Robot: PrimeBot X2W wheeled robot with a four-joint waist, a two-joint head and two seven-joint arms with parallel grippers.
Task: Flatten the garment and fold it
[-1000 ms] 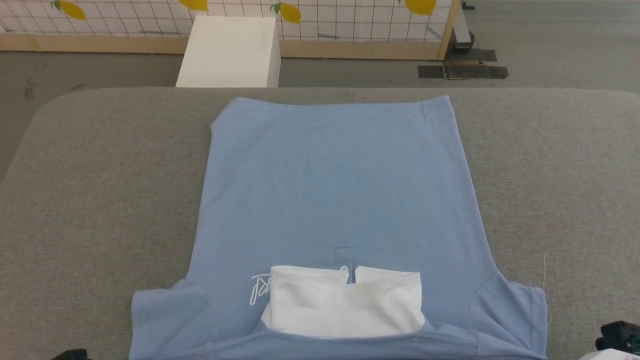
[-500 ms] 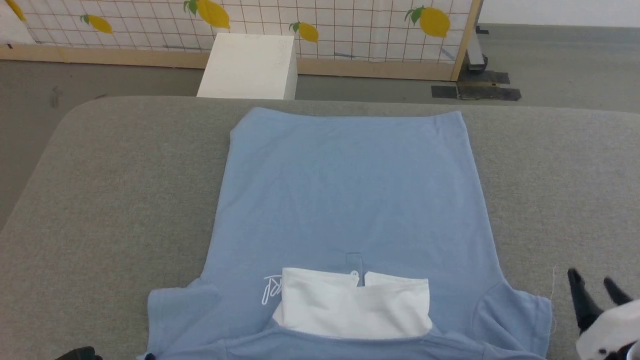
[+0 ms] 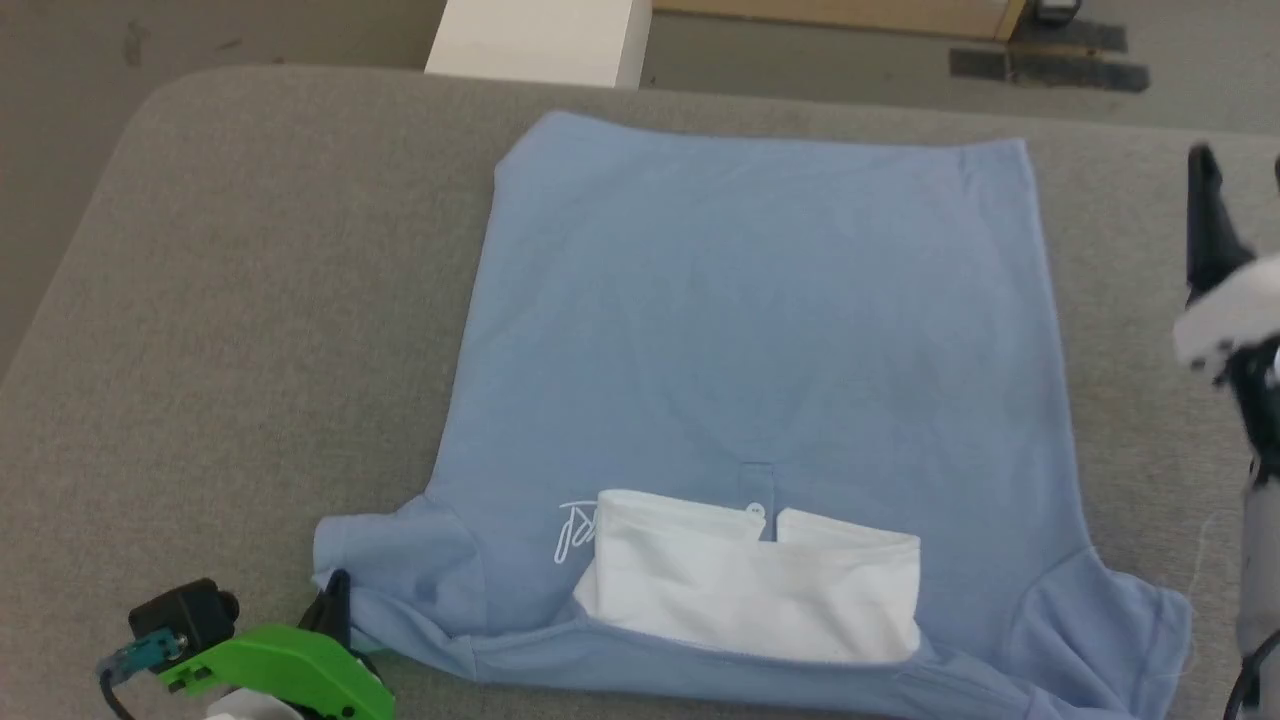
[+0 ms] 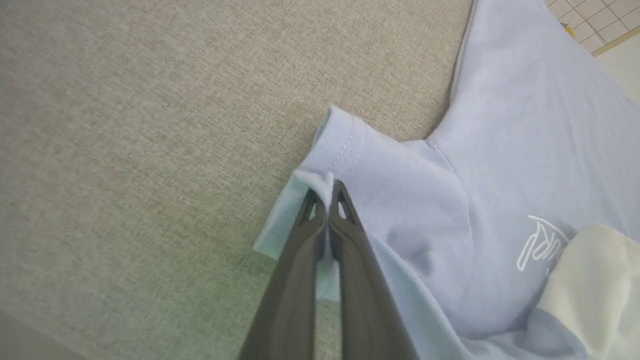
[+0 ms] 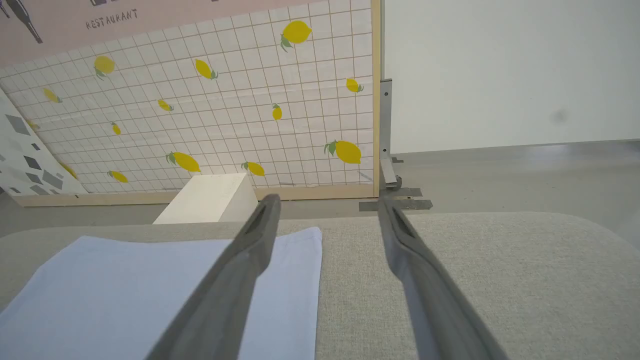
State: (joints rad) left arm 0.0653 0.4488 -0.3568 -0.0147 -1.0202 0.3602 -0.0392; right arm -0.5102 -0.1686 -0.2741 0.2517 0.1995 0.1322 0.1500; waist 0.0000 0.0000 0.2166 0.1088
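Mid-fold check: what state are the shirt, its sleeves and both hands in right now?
garment: spread flat on the grey surface, not yet folded.
left sleeve: cuff edge pinched and bunched.
right sleeve: lying flat, untouched.
left hand: shut on the left sleeve's cuff.
right hand: open, empty, by the garment's right edge.

Head looks down, left wrist low, garment [image 3: 760, 330] shared

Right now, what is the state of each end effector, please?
Left end effector: closed on the garment, at its sleeve edge.
Right end effector: open, holding nothing.
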